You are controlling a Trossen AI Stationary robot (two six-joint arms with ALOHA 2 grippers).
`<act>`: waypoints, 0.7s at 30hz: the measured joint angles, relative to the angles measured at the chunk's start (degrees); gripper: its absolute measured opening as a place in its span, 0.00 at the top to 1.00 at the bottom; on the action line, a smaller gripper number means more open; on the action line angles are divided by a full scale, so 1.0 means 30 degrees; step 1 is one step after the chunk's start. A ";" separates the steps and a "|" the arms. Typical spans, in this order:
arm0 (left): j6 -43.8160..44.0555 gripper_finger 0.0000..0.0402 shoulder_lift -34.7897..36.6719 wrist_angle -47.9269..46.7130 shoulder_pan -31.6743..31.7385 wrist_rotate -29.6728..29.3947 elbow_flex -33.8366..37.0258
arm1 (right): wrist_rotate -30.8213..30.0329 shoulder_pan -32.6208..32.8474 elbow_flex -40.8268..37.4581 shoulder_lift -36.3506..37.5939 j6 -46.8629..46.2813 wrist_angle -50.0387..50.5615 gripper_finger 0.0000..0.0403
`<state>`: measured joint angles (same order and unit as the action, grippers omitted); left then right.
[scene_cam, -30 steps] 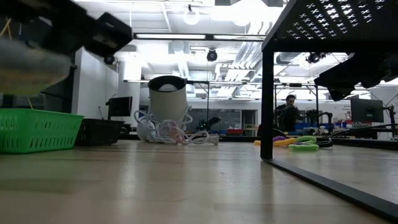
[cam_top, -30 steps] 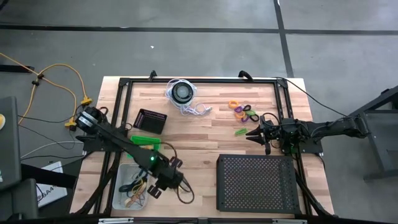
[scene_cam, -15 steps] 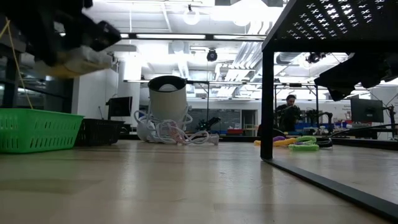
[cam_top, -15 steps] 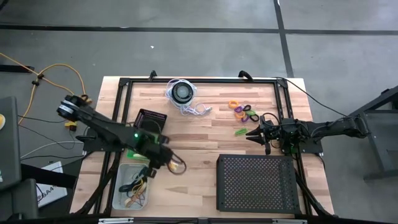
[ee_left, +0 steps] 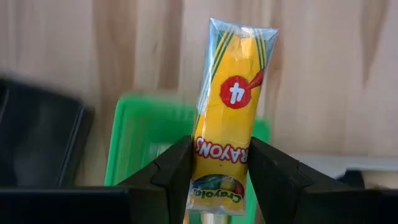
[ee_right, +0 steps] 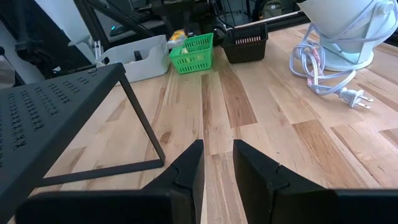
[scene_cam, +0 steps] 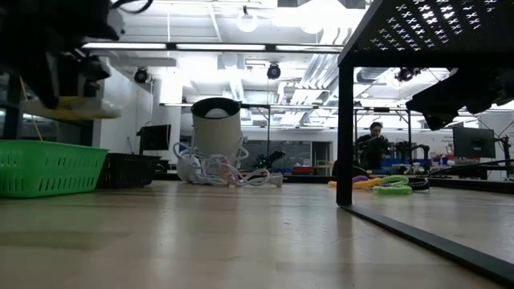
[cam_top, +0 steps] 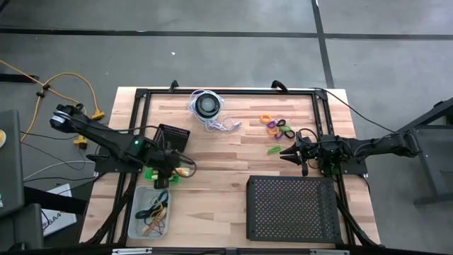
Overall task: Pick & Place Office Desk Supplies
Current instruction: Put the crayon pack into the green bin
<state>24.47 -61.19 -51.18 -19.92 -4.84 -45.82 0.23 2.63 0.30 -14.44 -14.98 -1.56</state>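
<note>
My left gripper [ee_left: 219, 155] is shut on a yellow crayon packet [ee_left: 231, 93]. It hangs over the small green basket [ee_left: 149, 143], which stands left of the table's centre [cam_top: 157, 174]. The low view shows the packet [scene_cam: 71, 108] in the air above that basket [scene_cam: 48, 167]. My right gripper [cam_top: 284, 151] is open and waits near the right edge, beside a green clip [cam_top: 274, 150]. Orange, purple and black rings [cam_top: 277, 126] lie on the table just beyond it. My left gripper pinches the crayon packet by its printed end [ee_left: 214, 186] between the two fingers [ee_left: 177, 165], which press on its long edges. The packet sticks out forward past the fingertips, along the fingers. It is lifted clear, above the green basket.
A grey bin [cam_top: 140, 212] with cables stands at the near left corner, and a small black basket [cam_top: 172, 137] stands beyond the green one. The white lamp with white cord [cam_top: 207, 106] is near the far edge. The large perforated tray [cam_top: 291, 207] fills the near right.
My left gripper has carried the yellow packet from beside the grey bin near the table's near edge toward the far edge and the left. It now hangs over the green basket and has stayed shut on the packet. The right arm has kept still.
</note>
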 joint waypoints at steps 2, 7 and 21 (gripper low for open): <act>0.0910 0.65 0.0238 -0.0670 0.0000 -0.0036 0.0006 | -0.0005 0.0000 0.0007 0.0000 -0.0005 0.0000 0.82; 0.3295 0.65 0.0735 -0.2470 -0.0209 -0.0607 0.0013 | -0.0007 0.0000 0.0007 0.0000 0.0000 0.0007 0.82; 0.8950 0.65 0.2246 -0.2793 -0.3170 -0.2448 0.2090 | -0.0007 0.0000 0.0000 0.0000 0.0000 0.0015 0.82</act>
<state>51.31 -54.45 -59.56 -29.43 -12.19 -39.55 0.21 2.63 0.30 -14.44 -14.98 -1.52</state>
